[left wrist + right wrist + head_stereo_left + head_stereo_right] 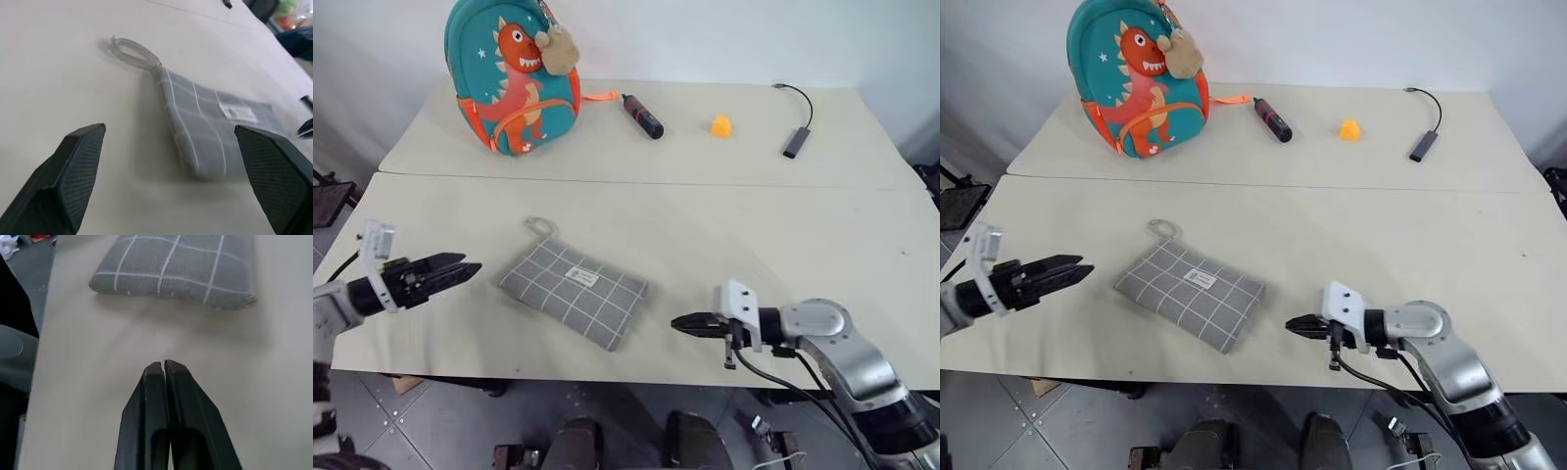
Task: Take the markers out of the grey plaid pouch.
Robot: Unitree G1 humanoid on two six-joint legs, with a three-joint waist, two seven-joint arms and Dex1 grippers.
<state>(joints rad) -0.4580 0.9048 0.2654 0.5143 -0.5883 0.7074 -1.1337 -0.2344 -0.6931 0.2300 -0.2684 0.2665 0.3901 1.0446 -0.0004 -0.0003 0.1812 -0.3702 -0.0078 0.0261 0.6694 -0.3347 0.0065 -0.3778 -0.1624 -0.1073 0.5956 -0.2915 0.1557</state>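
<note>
- Head views: the grey plaid pouch lay flat near the front edge of the desk, about midway across, its clear ring pull at the far-left corner and a small white label on top. It looked closed; nothing of its contents could be seen.
- The left gripper hovered just left of the pouch, pointing at it, fingers spread apart and holding nothing.
- The right gripper sat just right of the pouch near the front edge, fingers pressed together and empty, not touching the fabric.
- At the far left of the desk stood a teal dinosaur backpack, zipped, upright. To its right lay a black stick with a red end, then a small orange object, then a dark cable adapter at the far right.
- Left wrist view: the two fingers stood wide apart, framing the pouch, whose near end was plump; the ring pull lay flat on the desk beyond it.
- Right wrist view: the fingertips met with only a hairline between them, aimed at the pouch's short edge, a strip of bare desk between.
</note>
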